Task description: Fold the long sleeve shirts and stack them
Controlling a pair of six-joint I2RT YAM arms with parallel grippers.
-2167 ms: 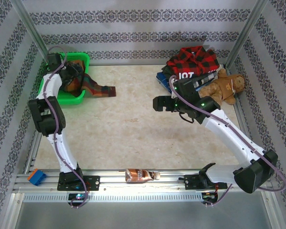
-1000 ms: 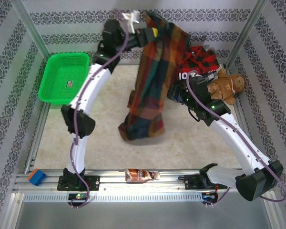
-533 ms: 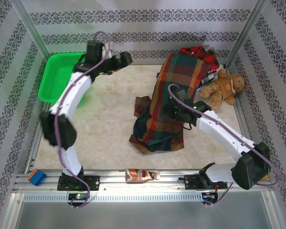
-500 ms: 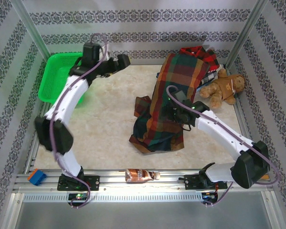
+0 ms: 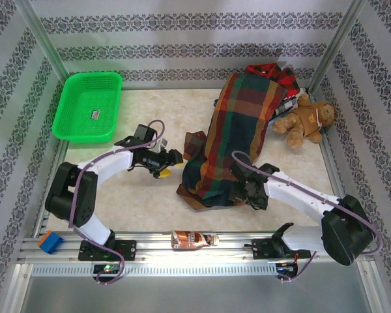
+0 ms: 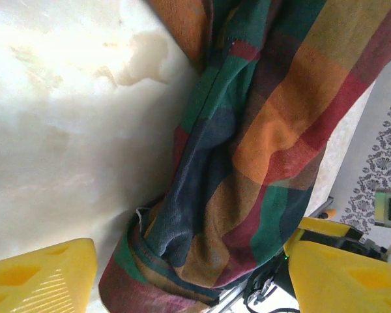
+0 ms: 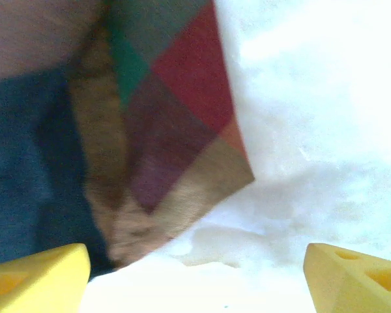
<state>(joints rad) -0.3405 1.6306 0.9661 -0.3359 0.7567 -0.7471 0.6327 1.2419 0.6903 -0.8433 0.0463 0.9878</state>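
The plaid shirt (image 5: 238, 130) lies crumpled in a long band from the upper right of the top view down to the lower middle. Its upper end is draped over the pile of other shirts (image 5: 274, 70) in the upper right corner; its lower end rests on the surface (image 5: 137, 202). The left claw (image 5: 166, 162) sits low at centre left, just beside a sleeve and pointing at it. In its wrist view its yellow fingers (image 6: 39, 277) stand wide apart, gripping nothing. The right claw (image 5: 246, 190) is at the shirt's lower right edge; its fingers (image 7: 32, 277) are also spread, a shirt corner ahead of them. A teddy bear (image 5: 306, 120) lies right of the shirt, and a green basket (image 5: 91, 74) sits upper left.
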